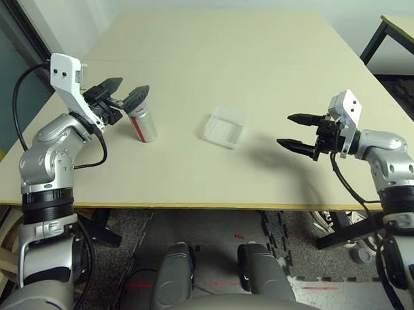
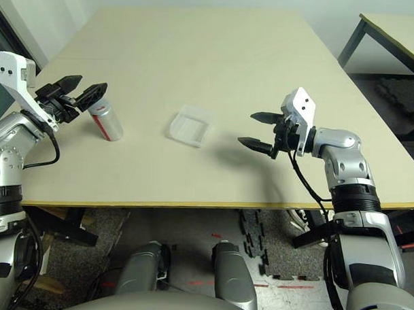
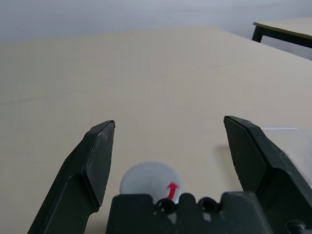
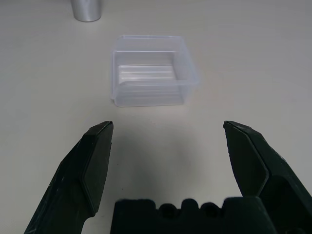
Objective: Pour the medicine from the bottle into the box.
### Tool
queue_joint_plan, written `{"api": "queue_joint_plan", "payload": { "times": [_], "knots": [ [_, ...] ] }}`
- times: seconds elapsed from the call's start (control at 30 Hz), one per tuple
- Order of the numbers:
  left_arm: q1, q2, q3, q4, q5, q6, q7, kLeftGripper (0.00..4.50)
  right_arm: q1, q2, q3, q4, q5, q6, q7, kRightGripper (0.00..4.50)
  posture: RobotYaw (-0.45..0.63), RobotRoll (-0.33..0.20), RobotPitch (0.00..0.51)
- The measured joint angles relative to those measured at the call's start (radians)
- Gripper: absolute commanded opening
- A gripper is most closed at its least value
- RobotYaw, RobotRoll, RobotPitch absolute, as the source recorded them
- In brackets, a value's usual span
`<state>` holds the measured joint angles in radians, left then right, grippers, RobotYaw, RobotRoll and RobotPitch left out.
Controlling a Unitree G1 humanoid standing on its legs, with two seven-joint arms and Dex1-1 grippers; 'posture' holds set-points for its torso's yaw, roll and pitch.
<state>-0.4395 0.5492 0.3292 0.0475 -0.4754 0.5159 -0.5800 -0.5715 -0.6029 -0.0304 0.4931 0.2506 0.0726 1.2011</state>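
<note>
So the small silvery-grey cylindrical bottle (image 1: 144, 123) with the red stripe on its white label stands on the pale beige table (image 1: 217, 53), leaning a bit in the head views, top rim up. The left gripper (image 1: 125, 94) hangs right over that top with its two black fingers spread wide, nothing between them. One fingertip (image 1: 139, 93) sits just above the bottle's rim; whether it actually touches is hard to tell. From the left wrist camera the bottle's round top (image 3: 151, 180) peeks out low between the spread fingers, close to their base.

The small shallow transparent plastic box (image 1: 225, 126) lies flat on the table between the two grippers, apart from the bottle. It sits out ahead of the right gripper (image 1: 296, 131), clear of the fingertips, and roughly centred between them in the right wrist view (image 4: 152, 77). The right fingers (image 1: 300, 119) are wide apart too, holding nothing, hovering above the tabletop.

No pellets can be made out; the box looks see-through all the way.
</note>
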Motion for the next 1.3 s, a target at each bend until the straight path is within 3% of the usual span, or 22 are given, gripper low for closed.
{"api": "queue_joint_plan", "payload": {
  "times": [0.3,0.63,1.3],
  "knots": [
    [0.068,-0.029,-0.016,0.017,0.016,-0.051,0.008,4.49,0.003,0.002,0.001,0.017,-0.003,-0.005,-0.005,4.5,-0.12,0.0,0.103],
    [0.081,-0.055,-0.063,0.142,0.072,-0.174,-0.008,4.49,0.029,0.002,0.001,-0.005,-0.001,-0.005,-0.024,4.5,-0.15,0.0,0.106],
    [0.0,-0.052,-0.122,0.437,0.187,-0.412,-0.061,4.49,0.056,0.002,0.0,-0.053,0.006,0.001,-0.055,4.5,-0.19,0.0,0.108]
  ]
}}
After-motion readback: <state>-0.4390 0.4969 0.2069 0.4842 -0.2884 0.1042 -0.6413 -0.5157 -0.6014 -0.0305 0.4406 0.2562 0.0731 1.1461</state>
